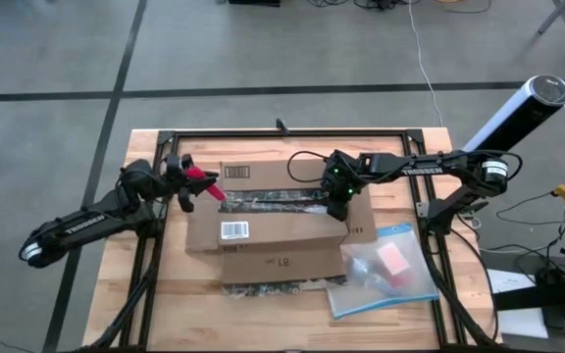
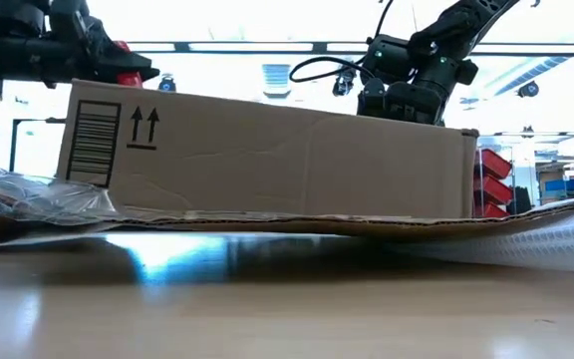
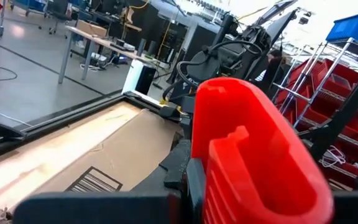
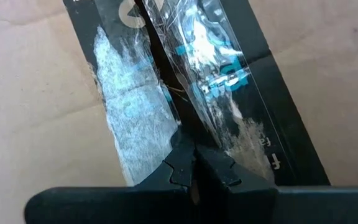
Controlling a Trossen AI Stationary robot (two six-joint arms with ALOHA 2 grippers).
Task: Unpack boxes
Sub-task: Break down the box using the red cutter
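— What do you have from above?
— I see the box [image 1: 263,221] in the middle of the table [image 1: 145,294], a clear pouch [image 1: 385,270] beside it. My left gripper [image 1: 196,186] grips a red tool [image 1: 204,179] at the box's left end; my right gripper [image 1: 336,204] sits on the taped seam.
— Low view?
— The box [image 2: 287,155] fills it, both arms above.
— The wrists?
— Left fingers clenched on the red tool [image 3: 253,149]. Right fingers [image 4: 225,171] pressed together on the tape [image 4: 191,81].

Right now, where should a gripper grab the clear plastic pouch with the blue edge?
Probably the clear plastic pouch's blue bottom edge, from above on the table's right side. It lies flat, its left edge touching the brown cardboard box; the pink item inside bulges its middle.
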